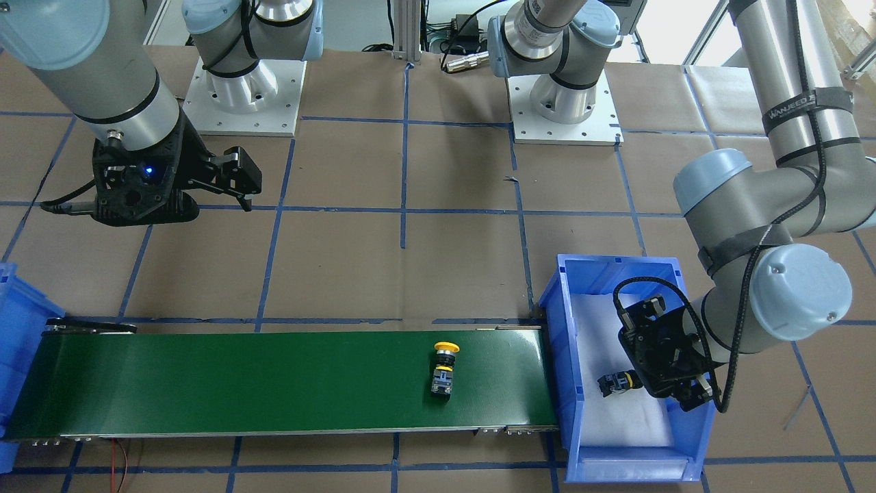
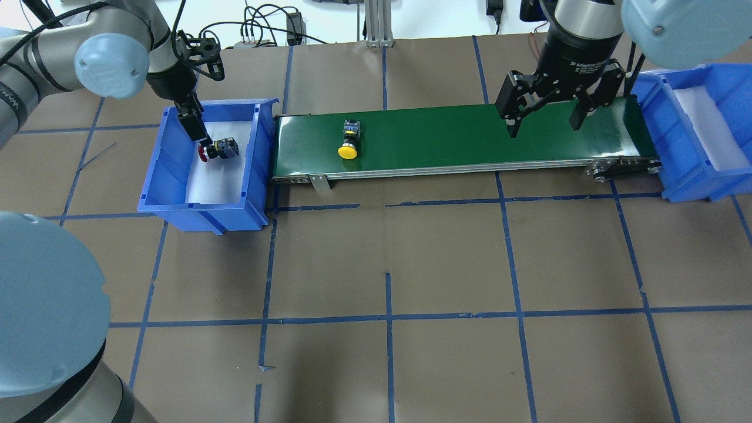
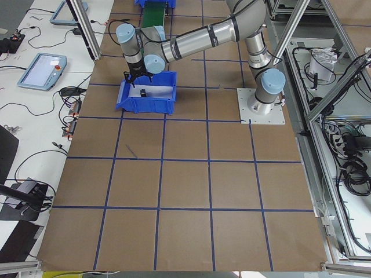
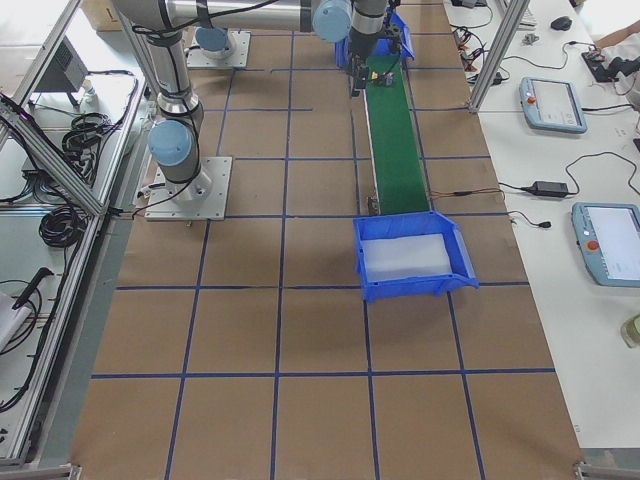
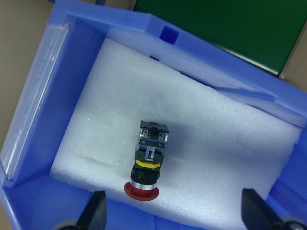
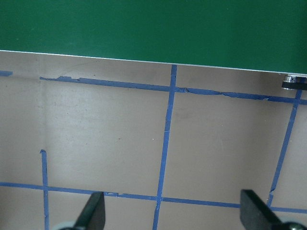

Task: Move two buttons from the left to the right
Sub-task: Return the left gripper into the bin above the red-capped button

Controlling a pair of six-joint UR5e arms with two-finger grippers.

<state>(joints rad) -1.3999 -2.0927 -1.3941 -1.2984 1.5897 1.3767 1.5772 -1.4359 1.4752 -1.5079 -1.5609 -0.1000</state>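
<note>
The yellow button (image 2: 348,144) (image 1: 443,370) lies on its side on the green conveyor belt (image 2: 470,135) (image 1: 274,383), near the belt's left end. On the white foam inside the left blue bin (image 2: 200,205) (image 1: 616,263) lies the red button (image 2: 218,150) (image 1: 616,383) (image 5: 148,160), on its side, cap toward the bottom of the left wrist view. My left gripper (image 2: 205,145) (image 5: 175,215) hangs open well above it, the fingers not yet down around the cap and not touching it. My right gripper (image 2: 544,126) (image 6: 172,215) is open and holds nothing, hovering by the belt's right end.
A second blue bin (image 2: 693,170) (image 4: 410,285) with white foam stands at the belt's right end. Brown paper with blue tape lines covers the table (image 2: 388,264). Both arm bases (image 1: 246,96) stand behind the belt.
</note>
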